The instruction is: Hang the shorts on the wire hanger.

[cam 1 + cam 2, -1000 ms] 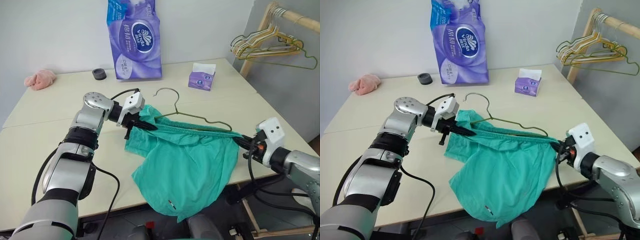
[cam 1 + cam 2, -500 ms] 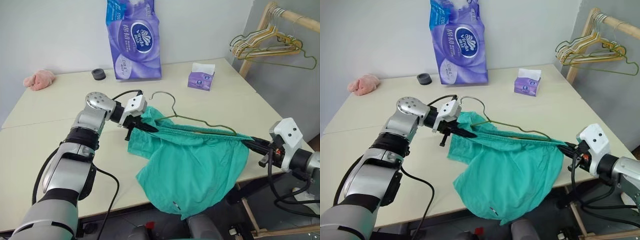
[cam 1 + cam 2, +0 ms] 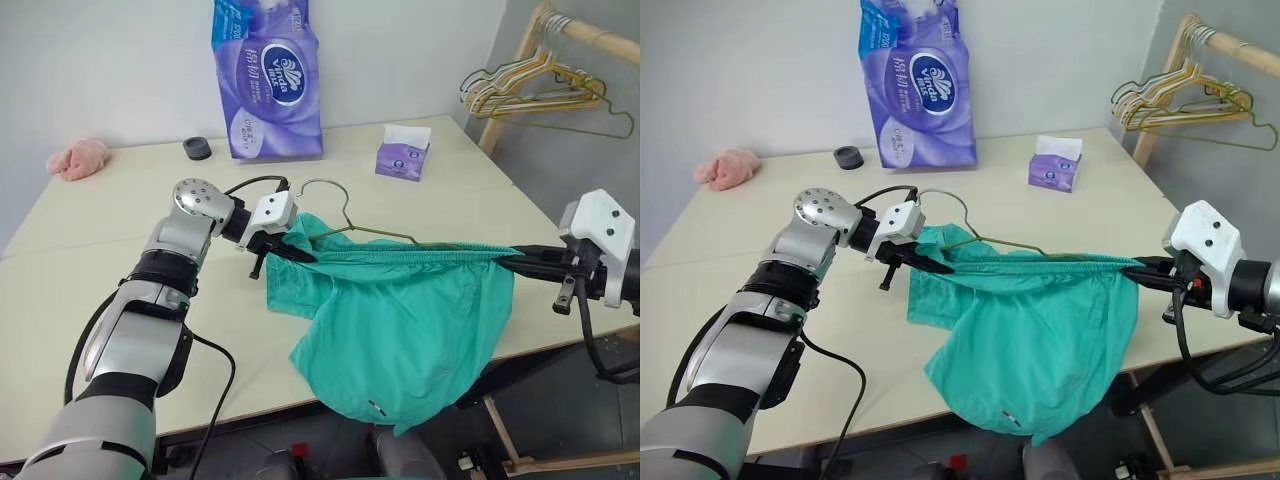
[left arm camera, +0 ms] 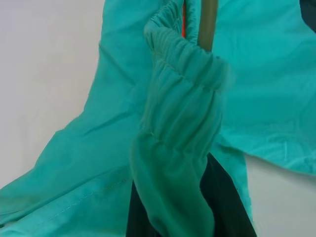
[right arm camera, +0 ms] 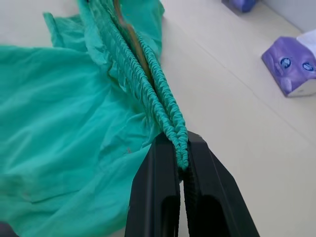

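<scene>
- Shorts (image 3: 410,320): plain teal-green, orange drawstring inside the waistband, small white tag at the hem.
- Wire hanger (image 3: 345,215): olive-green.
- Left claw (image 3: 285,252) and right claw (image 3: 530,258): black fingers, white housings.
- Counter (image 3: 120,215): pale cream.
- Tissue pack (image 3: 267,80): purple and blue, white print.
- Tissue box (image 3: 403,158): purple, white sheet on top.
- Cloth lump (image 3: 80,158): pink.
- Hanger bunch (image 3: 530,90): gold and green.

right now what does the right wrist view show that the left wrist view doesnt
Right wrist view: the right gripper shut on the stretched waistband, plus the purple tissue box on the table. Left wrist view: the orange drawstring beside the wire hanger, fabric bunched over the left gripper. Both: the shorts with the hanger wire inside the waistband.
</scene>
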`<state>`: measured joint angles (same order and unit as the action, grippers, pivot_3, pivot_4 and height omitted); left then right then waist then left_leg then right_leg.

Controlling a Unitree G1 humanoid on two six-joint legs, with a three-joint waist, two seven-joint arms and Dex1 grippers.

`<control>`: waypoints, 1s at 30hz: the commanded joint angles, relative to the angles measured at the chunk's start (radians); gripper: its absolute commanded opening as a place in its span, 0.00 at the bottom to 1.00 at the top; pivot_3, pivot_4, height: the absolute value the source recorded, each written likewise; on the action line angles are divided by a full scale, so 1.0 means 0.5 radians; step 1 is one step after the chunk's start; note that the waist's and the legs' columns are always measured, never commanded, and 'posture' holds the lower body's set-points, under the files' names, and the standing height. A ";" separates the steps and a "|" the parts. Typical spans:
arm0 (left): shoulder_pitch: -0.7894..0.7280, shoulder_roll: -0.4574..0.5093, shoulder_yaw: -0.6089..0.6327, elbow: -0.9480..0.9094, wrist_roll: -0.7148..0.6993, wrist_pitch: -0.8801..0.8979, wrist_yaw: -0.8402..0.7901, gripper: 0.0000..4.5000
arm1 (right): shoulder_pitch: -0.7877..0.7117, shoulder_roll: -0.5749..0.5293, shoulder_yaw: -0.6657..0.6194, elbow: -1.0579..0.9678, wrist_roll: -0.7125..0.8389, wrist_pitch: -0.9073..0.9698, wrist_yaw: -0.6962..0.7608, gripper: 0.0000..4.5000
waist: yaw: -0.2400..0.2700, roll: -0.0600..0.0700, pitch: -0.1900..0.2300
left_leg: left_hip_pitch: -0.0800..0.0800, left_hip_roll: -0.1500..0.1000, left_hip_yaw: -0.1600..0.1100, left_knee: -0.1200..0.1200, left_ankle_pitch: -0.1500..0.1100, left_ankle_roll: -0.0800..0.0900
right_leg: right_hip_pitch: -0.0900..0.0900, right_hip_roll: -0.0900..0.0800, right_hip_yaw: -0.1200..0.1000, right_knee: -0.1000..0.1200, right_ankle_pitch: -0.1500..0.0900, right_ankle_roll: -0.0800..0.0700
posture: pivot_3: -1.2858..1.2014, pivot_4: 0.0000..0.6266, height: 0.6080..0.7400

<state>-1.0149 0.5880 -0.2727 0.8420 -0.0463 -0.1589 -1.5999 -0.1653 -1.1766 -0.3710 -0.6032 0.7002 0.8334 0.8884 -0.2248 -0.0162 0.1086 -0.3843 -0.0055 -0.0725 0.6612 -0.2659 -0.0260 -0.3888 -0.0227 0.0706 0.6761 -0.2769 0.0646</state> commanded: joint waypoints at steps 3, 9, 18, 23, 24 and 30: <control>-0.019 0.102 -0.018 0.100 0.155 -0.045 0.066 0.00 | -0.344 -0.013 0.212 -0.042 -0.023 0.088 -0.176 0.02 | -0.004 0.001 0.002 | 0.000 0.000 -0.001 0.000 0.000 0.001 | 0.000 0.000 0.000 0.000 -0.001 -0.001 | 0.40 0.14 1.00; -0.054 0.033 0.004 0.145 0.182 -0.079 0.146 0.00 | -0.848 0.149 0.852 0.039 -0.323 0.107 -0.281 0.02 | -0.015 0.003 0.003 | -0.001 0.001 -0.005 0.000 0.000 0.000 | -0.001 -0.003 0.000 -0.001 -0.001 -0.001 | 0.40 0.13 1.00; -0.012 -0.036 0.046 0.106 0.165 -0.059 0.258 0.00 | -1.079 0.413 1.296 -0.019 -0.641 0.148 -0.327 0.02 | -0.048 0.003 0.003 | -0.007 0.001 -0.009 0.002 0.000 0.001 | -0.005 -0.011 -0.003 0.004 0.001 -0.005 | 0.40 0.12 1.00; 0.022 -0.078 0.049 0.074 0.166 -0.050 0.313 0.00 | -1.168 0.623 1.431 -0.027 -0.731 0.215 -0.371 0.02 | -0.064 0.003 0.003 | -0.007 0.001 -0.009 0.002 0.000 0.001 | -0.005 -0.013 -0.003 0.005 0.001 -0.005 | 0.40 0.12 1.00; 0.023 -0.083 0.049 0.072 0.166 -0.050 0.320 0.00 | -1.167 0.644 1.434 -0.030 -0.728 0.226 -0.360 0.02 | -0.063 0.003 0.003 | -0.007 0.001 -0.009 0.002 0.000 0.001 | -0.005 -0.013 -0.004 0.005 0.001 -0.006 | 0.40 0.12 1.00; 0.020 -0.095 0.061 0.082 0.163 -0.058 0.376 0.00 | -1.145 0.684 1.394 -0.046 -0.752 0.233 -0.343 0.13 | -0.063 0.003 0.003 | -0.008 -0.002 -0.010 0.003 0.000 0.000 | -0.006 -0.016 -0.005 0.005 0.001 -0.005 | 0.40 0.12 1.00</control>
<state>-0.9893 0.5435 -0.2699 0.9091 0.0436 -0.1815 -1.4260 -0.7275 -0.8386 0.3659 -0.5918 0.3327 0.9523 0.7187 -0.2561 -0.0145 0.1101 -0.3883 -0.0064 -0.0775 0.6625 -0.2660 -0.0257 -0.3915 -0.0309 0.0681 0.6785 -0.2762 0.0619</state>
